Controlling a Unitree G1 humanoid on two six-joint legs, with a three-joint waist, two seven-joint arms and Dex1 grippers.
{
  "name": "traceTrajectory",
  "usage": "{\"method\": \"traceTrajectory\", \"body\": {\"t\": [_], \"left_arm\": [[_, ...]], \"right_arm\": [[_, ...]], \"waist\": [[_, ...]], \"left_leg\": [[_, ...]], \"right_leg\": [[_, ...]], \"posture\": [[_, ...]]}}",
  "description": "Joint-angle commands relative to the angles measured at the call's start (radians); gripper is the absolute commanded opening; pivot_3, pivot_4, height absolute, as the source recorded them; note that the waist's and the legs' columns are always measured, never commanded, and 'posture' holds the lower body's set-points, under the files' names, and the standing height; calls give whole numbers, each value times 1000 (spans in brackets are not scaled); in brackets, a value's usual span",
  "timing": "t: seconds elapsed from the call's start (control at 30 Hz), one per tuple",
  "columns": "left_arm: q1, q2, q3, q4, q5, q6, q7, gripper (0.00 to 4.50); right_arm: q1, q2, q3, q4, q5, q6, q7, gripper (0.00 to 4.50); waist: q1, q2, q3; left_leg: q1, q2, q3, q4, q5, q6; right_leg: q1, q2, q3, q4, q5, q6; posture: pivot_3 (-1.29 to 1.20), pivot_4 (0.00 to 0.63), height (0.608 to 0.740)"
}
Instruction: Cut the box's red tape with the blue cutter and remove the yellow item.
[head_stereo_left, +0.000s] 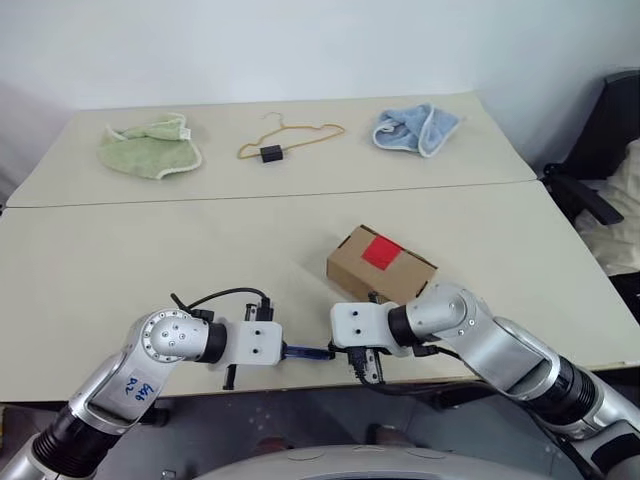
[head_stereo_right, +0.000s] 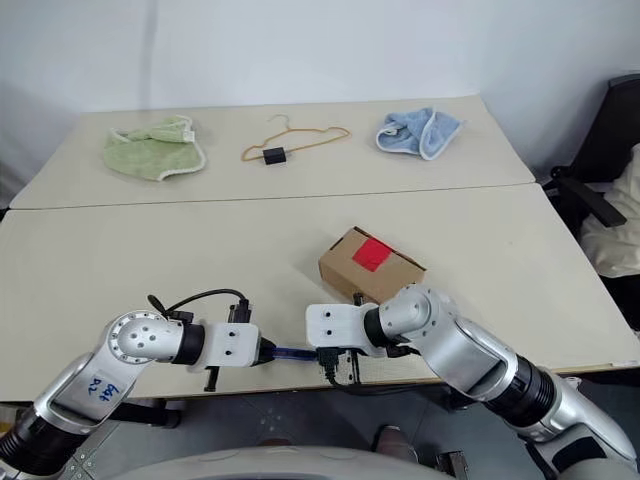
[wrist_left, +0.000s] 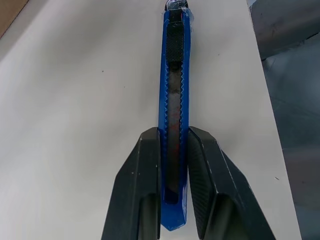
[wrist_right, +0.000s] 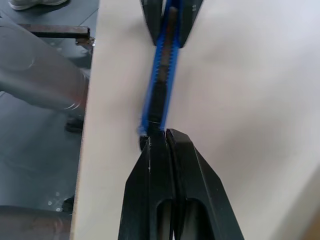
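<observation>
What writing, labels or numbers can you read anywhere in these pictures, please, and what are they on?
Blue handwritten marks on the left forearm's white sticker: too small and blurred to read.
The box, its red tape and the blue cutter: no readable text.

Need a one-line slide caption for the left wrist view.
Left claw shut on the blue cutter above the pale table.

bright, even light, soft shadows; right wrist view slightly blurred.

Pale table (head_stereo_left: 150, 240), brown box (head_stereo_left: 380, 265), green cloth (head_stereo_left: 150, 145), orange hanger (head_stereo_left: 290, 137), blue cloth (head_stereo_left: 415, 128)
</observation>
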Motion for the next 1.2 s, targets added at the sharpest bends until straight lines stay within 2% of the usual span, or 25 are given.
{"method": "traceTrajectory", "body": {"t": [0.03,0.5,1.2], "left_arm": [[58,1,-134,106,67,46,-31,453],[62,-1,-132,99,68,54,-27,453],[57,-18,-139,98,76,70,-23,453]], "right_arm": [[-3,17,1,-24,5,-16,1,42],[3,31,30,79,-49,-95,9,42],[-48,232,76,254,-102,-146,-12,42]], "waist": [[0,0,0],[0,0,0],[-2,5,-5]], "left_leg": [[0,0,0,0,0,0],[0,0,0,0,0,0],[2,0,-1,0,0,0]], "right_leg": [[0,0,0,0,0,0],[0,0,0,0,0,0],[1,0,0,1,-1,-2]], "posture": [[0,150,740],[0,150,740],[0,150,740]]}}
